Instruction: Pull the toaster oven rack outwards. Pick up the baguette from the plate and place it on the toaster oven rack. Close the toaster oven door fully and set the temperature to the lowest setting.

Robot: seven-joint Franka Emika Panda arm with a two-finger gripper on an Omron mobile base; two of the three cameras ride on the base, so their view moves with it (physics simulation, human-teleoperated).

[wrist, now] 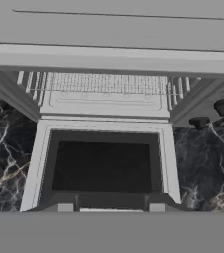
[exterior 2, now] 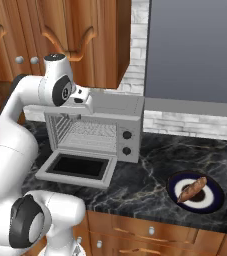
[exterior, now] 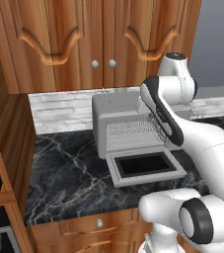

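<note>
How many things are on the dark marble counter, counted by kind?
Boxy grey metal toaster ovens, door hanging open: 1
Small round plates with a dark centre and pale rim: 1
Thin reddish-brown baguettes, lying on the plate: 1
Total: 3

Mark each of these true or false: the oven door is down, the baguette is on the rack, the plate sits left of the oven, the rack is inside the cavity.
1. The toaster oven door is down. True.
2. The baguette is on the toaster oven rack. False: it lies on the plate.
3. The plate sits left of the toaster oven. False: it sits to its right.
4. The rack is inside the cavity. True.
</note>
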